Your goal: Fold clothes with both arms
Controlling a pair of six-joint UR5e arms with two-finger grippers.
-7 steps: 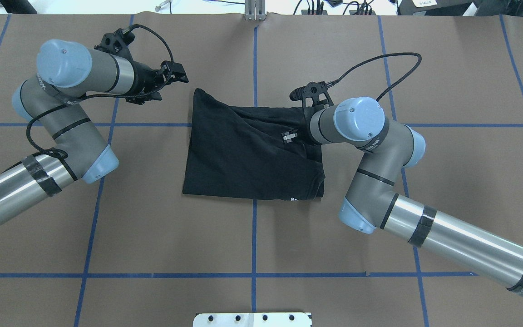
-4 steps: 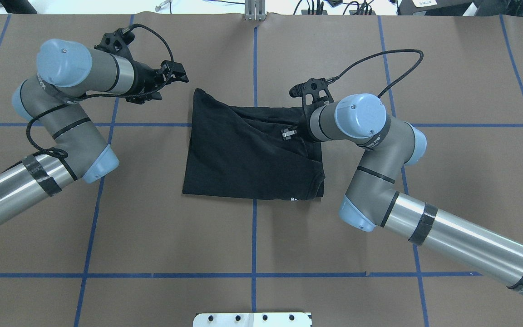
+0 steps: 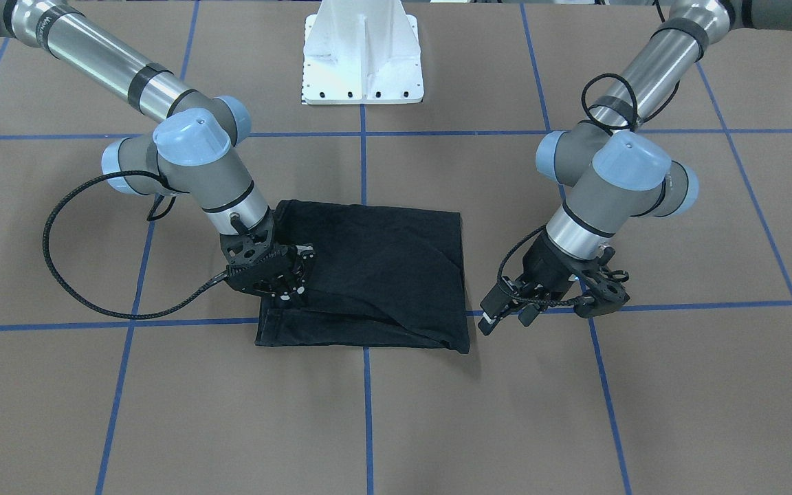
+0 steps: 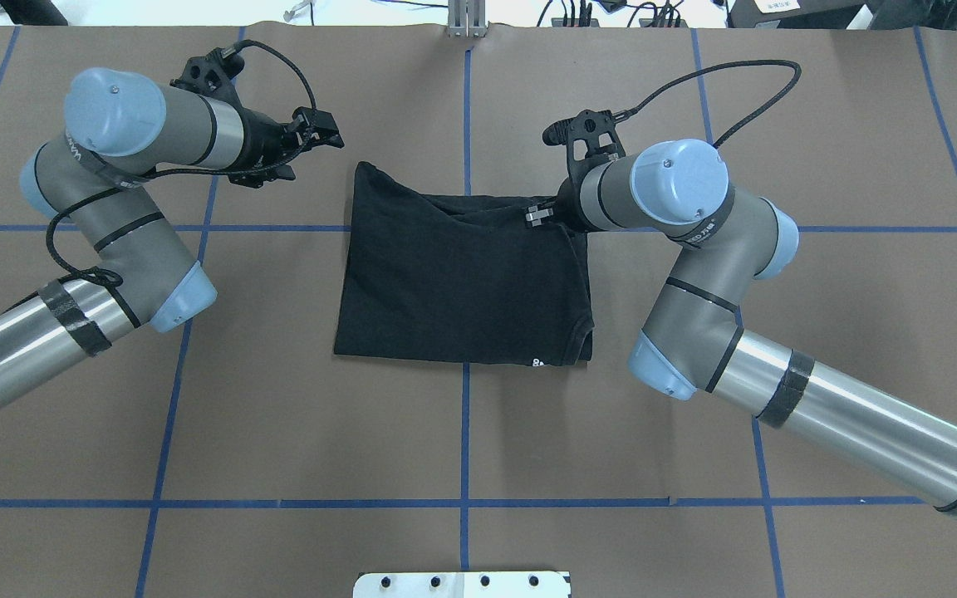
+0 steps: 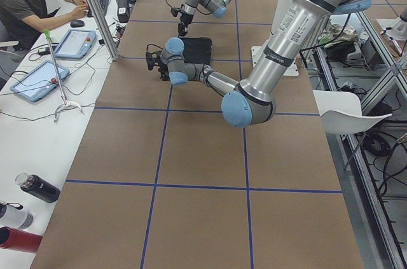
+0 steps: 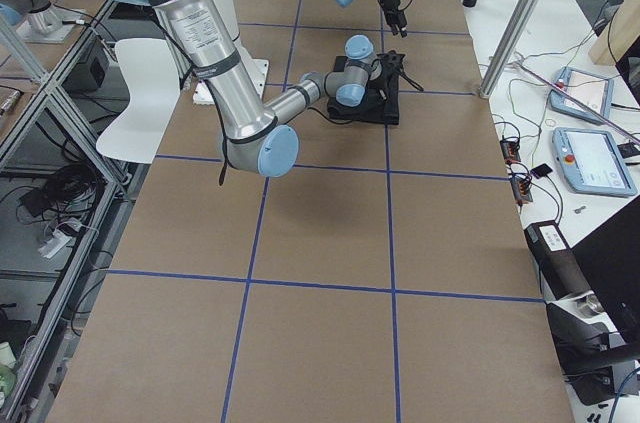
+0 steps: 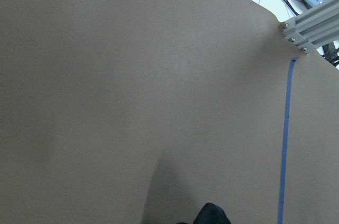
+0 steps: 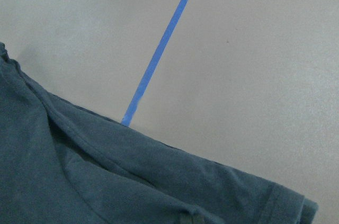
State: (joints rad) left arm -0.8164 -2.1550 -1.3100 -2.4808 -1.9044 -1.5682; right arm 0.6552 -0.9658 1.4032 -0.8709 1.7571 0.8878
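Observation:
The black T-shirt (image 4: 453,282) lies folded into a rough rectangle at the table's centre, plain side up, with a small white mark at its near right corner. My right gripper (image 4: 534,216) hovers over the shirt's far right edge with its fingers shut and cloth between them. In the front view that gripper (image 3: 296,278) sits above the shirt (image 3: 382,268). The right wrist view shows part of the shirt, a blue tape line and brown paper. My left gripper (image 4: 325,133) hangs open beyond the shirt's far left corner, clear of the cloth.
Brown paper with a blue tape grid (image 4: 466,432) covers the table. The white pedestal base (image 3: 361,55) stands on the robot's side. An aluminium post (image 7: 312,23) rises at the far edge. A person (image 5: 25,2) sits at a side desk with tablets (image 5: 38,78).
My right gripper has drawn back from the middle of the shirt's right part to its far edge. The cloth there has settled flatter. The left arm has barely shifted.

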